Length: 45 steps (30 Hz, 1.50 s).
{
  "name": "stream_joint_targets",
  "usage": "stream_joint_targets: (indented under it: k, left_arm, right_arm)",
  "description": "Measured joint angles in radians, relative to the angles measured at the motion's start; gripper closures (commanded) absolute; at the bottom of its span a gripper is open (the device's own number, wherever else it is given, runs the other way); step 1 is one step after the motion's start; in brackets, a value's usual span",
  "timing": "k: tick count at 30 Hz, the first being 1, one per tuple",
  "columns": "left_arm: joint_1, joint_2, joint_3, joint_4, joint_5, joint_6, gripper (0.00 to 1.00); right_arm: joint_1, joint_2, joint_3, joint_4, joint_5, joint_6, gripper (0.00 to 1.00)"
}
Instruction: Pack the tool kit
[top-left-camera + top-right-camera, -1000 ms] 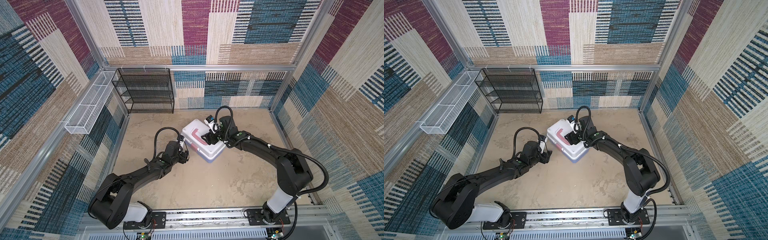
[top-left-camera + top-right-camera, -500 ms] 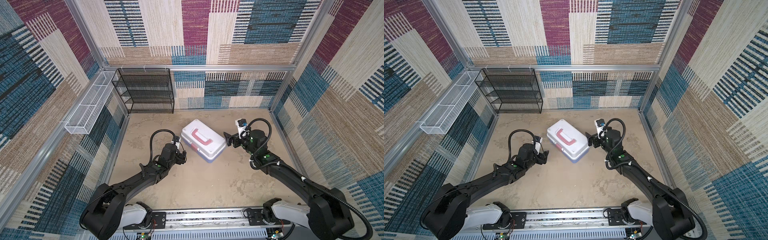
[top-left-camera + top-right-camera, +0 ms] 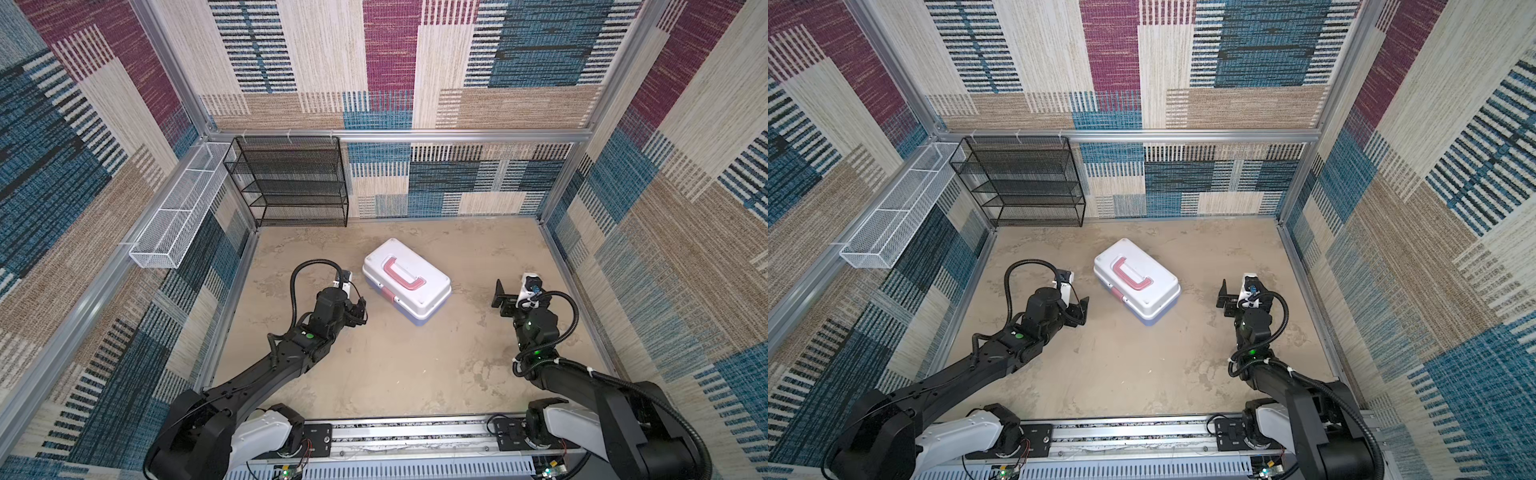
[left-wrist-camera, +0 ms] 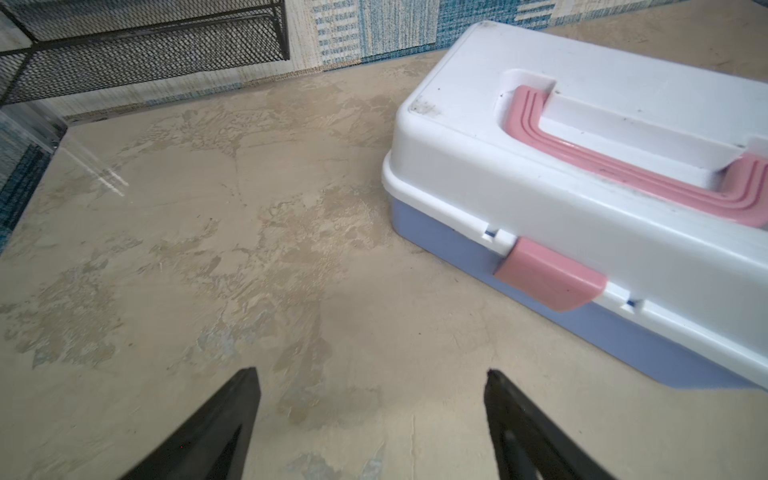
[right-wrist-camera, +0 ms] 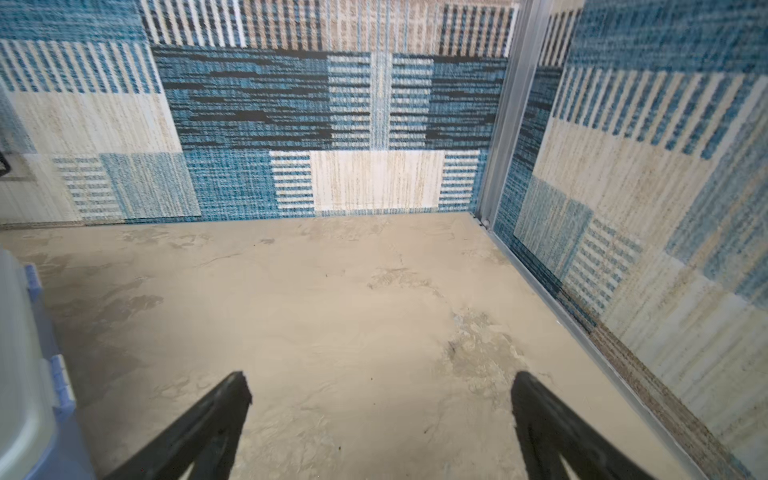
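**Tool kit shut at mid-desk, both hands spread and empty**

Nearest, above the mottled beige, plaster-textured desk (image 3: 395, 374): matte black two-fingered left hand (image 3: 360, 309), near the latch side of the kit and clear of it. In the left wrist view, tapered fingers (image 4: 232, 415) parted wide, nothing between them. Level with it on the opposite side: matching black right hand (image 3: 500, 297), spread fully, gripping nothing, well apart from the kit and aimed at the far corner of the enclosure.

Between the two hands, slightly farther back: rectangular plastic tool kit (image 3: 409, 291), closed, flat on the desk, set diagonally. Smooth white lid with rounded corners; ribbed pink handle (image 4: 623, 168) folded flat into a recess; glossy pink latch (image 4: 548, 274) down over the seam; light blue base below. Faint scuffs and dark specks on the lid.

Farthest, against the back wall at left: black wire-mesh shelf rack (image 3: 291, 183), tiered. Beside it, along the left wall rail: long white wire-mesh basket (image 3: 178, 212). Behind everything, woven patchwork wall panels (image 3: 390, 62) in blue, maroon and beige.
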Motion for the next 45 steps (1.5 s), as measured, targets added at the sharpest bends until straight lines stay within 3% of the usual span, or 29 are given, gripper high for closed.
stream_joint_targets:
  k: [9, 15, 19, 24, 29, 38, 45]
  left_arm:
    - [0.034, -0.073, -0.017, -0.065, -0.111, 0.007, 0.12]
    - [0.084, -0.079, -0.034, -0.034, -0.258, 0.053, 0.12]
    - [0.177, -0.035, -0.095, 0.082, -0.297, 0.114, 0.12]
    - [0.337, 0.052, -0.174, 0.298, -0.172, 0.126, 0.11]
    - [0.444, 0.196, -0.161, 0.445, -0.011, 0.124, 0.14]
    - [0.497, 0.381, -0.179, 0.678, 0.144, 0.121, 0.13]
    - [0.524, 0.414, -0.135, 0.684, 0.192, 0.121, 0.11]
  right_arm:
    - [-0.047, 0.286, 0.037, 0.225, -0.061, 0.005, 0.01]
    - [-0.074, 0.306, 0.053, 0.25, -0.103, 0.017, 0.0]
    - [-0.074, 0.306, 0.053, 0.253, -0.115, 0.025, 0.0]
    - [-0.074, 0.306, 0.053, 0.254, -0.121, 0.032, 0.0]
    - [-0.074, 0.306, 0.053, 0.254, -0.121, 0.032, 0.0]
    - [-0.074, 0.306, 0.053, 0.257, -0.121, 0.033, 0.0]
    - [-0.074, 0.306, 0.053, 0.257, -0.121, 0.035, 0.0]
